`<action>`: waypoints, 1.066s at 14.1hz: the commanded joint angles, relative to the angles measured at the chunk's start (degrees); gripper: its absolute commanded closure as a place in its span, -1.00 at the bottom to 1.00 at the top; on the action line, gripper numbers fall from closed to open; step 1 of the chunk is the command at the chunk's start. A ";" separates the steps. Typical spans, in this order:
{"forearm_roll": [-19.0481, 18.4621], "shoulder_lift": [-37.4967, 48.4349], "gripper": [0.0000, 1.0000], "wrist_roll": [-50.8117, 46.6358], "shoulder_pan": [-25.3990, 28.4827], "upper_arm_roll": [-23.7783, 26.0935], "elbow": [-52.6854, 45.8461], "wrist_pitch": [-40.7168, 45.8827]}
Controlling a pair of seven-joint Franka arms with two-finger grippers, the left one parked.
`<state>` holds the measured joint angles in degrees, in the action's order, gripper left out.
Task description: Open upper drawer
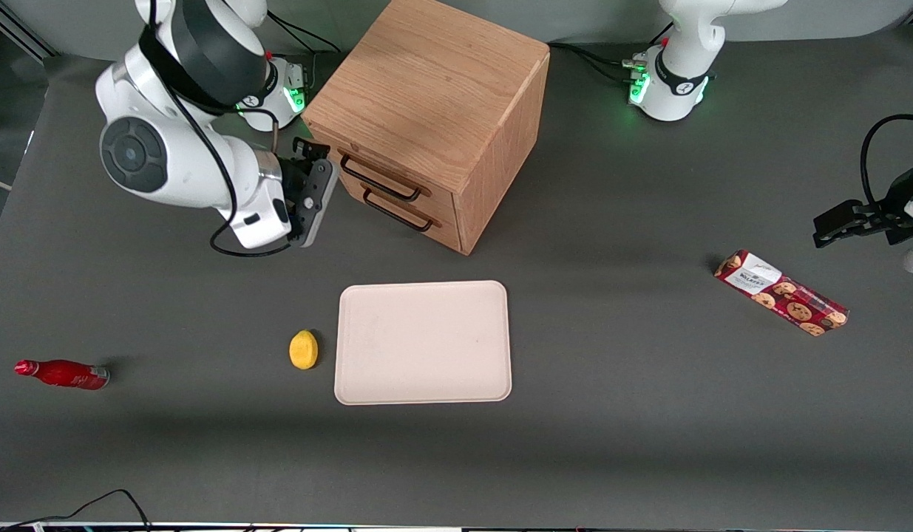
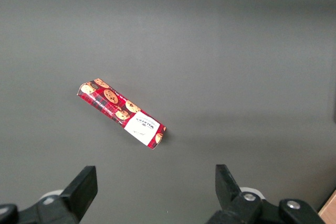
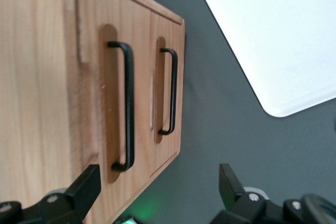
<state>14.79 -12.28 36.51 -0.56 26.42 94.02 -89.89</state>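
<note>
Spread-fingered pincer [image 1: 306,193] faces the grained-oak upper drawer [image 3: 113,98] with its slim black bar handle [image 3: 126,106].

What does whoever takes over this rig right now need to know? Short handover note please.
Gripper: open, holding nothing, in front of the oak-wood cabinet, level with the drawer fronts but apart from them.
Upper drawer: shut, flush with the cabinet front; its thin black metal bar handle is untouched. The lower drawer beneath it is also shut.
Done: approach toward the drawer fronts only.
Left: close in on the upper handle, grip it, pull the drawer out.
</note>
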 commanded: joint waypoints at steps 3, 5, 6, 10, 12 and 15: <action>3.58 -0.02 -1.00 -4.94 2.31 0.12 3.72 -4.42; 3.58 0.85 -1.00 -5.56 3.02 0.21 6.25 -6.52; 3.58 1.38 -1.00 -6.18 3.02 0.73 7.66 -7.83; 3.58 1.91 -1.00 -6.62 2.93 1.70 11.53 -11.53; 3.58 1.82 -1.00 -7.50 3.02 1.79 12.68 -12.68; 3.58 2.00 -1.00 -8.03 2.93 1.79 14.35 -13.56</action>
<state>16.97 -12.32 29.82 2.53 28.21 105.72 -101.86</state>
